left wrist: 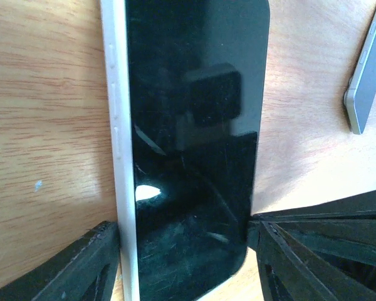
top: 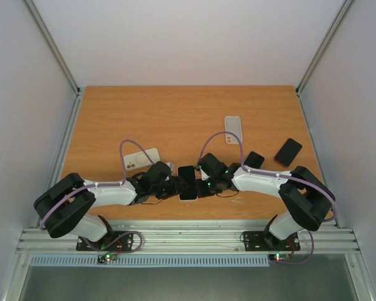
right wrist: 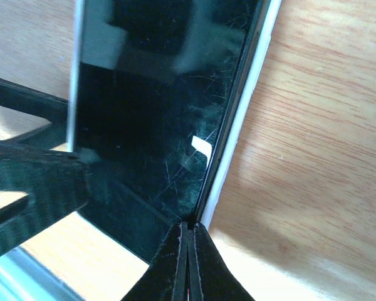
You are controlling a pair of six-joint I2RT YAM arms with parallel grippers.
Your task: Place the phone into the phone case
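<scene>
L gripper (left wrist: 183, 233) half-open, clamping black glossy phone (left wrist: 194, 125) in white plastic case (left wrist: 118, 125); R gripper (right wrist: 188, 231) closed, empty, at case rim; phone ends cropped.

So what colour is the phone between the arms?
The phone is glossy black in front with a white side edge; the left wrist view shows it best.

Desk (top: 175, 113): orange-brown wood-grain top, enclosed by plain white walls (top: 188, 37).
White phone-shaped flat slab (top: 142, 158): lies left of centre, with a dark camera spot at one corner.
Translucent grey rectangular case (top: 233, 130): lies right of centre, toward the far side.
Two black glossy rectangular phones: the smaller-looking one (top: 254, 159) is tilted, and the other (top: 288, 152) lies just beside it, nearer the right edge.
Ribbed aluminium rail (top: 188, 238): runs along the near edge.
</scene>
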